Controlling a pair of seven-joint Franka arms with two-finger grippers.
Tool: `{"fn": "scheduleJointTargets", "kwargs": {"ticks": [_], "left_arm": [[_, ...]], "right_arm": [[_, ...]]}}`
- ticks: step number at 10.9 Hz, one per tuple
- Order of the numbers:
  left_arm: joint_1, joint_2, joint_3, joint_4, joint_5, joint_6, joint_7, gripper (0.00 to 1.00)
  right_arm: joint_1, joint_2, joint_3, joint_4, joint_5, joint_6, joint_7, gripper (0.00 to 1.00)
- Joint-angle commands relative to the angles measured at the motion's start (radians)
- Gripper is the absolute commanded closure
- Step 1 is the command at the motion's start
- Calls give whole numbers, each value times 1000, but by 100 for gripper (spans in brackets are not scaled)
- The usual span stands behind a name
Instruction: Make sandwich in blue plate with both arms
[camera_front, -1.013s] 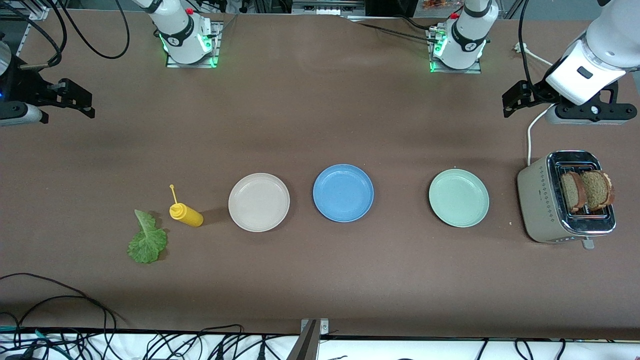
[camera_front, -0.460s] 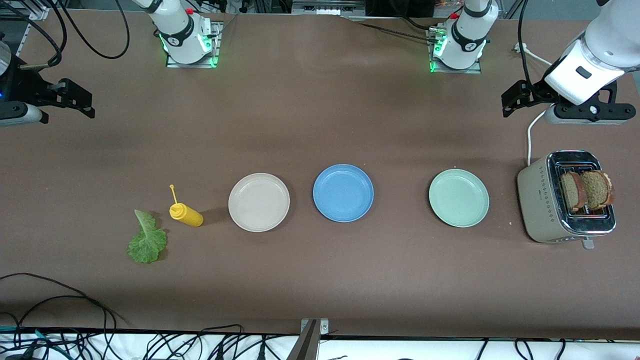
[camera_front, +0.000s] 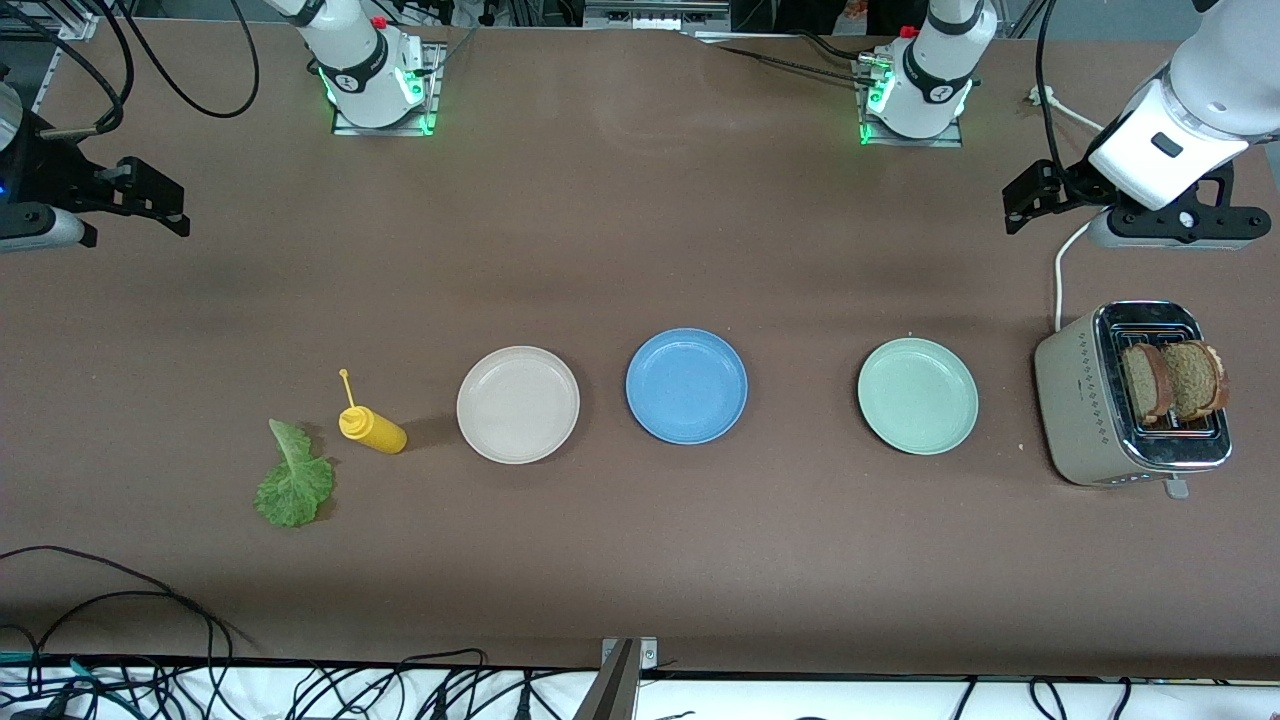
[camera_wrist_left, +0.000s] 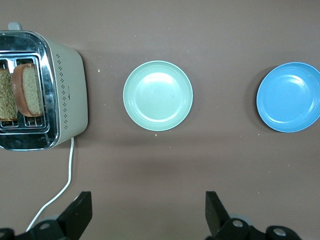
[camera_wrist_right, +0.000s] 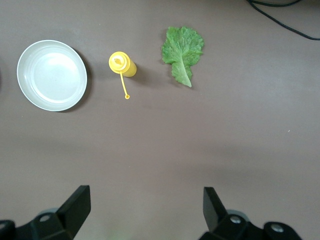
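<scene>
While blue plate (camera_front: 686, 386) sits bare, left end effector (camera_wrist_left: 145, 216) and right end effector (camera_wrist_right: 145, 212) hover open

Beige plate (camera_front: 518, 404), mint green plate (camera_front: 917, 396), yellow squeeze bottle (camera_front: 372, 428) upright, and toaster (camera_front: 1088, 405) on brown table (camera_front: 640, 250).

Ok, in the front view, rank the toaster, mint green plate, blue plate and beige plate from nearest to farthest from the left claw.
1. Toaster, at the left arm's end of the table, nearest the open left claw.
2. Mint green plate, beside the toaster.
3. Blue plate, mid-table.
4. Beige plate, toward the right arm's end.
</scene>
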Motion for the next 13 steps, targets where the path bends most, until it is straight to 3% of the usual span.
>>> {"fn": "scheduleJointTargets", "kwargs": {"ticks": [1, 4, 8, 9, 13], "left_arm": [[0, 12, 5, 33, -12, -27, 21, 0], [31, 18, 14, 33, -1, -24, 24, 0], [177, 136, 15, 39, 0, -6, 24, 0], [224, 170, 15, 77, 9, 21, 24, 0], [281, 325, 15, 152, 158, 67, 115, 0]], "right_arm": [[3, 11, -1, 24, -12, -5, 8, 0], [3, 11, -1, 24, -11, -5, 8, 0], [3, 11, -1, 24, -11, -5, 8, 0], [3, 11, -1, 22, -9, -5, 8, 0], [3, 12, -1, 22, -9, -5, 8, 0]]}}
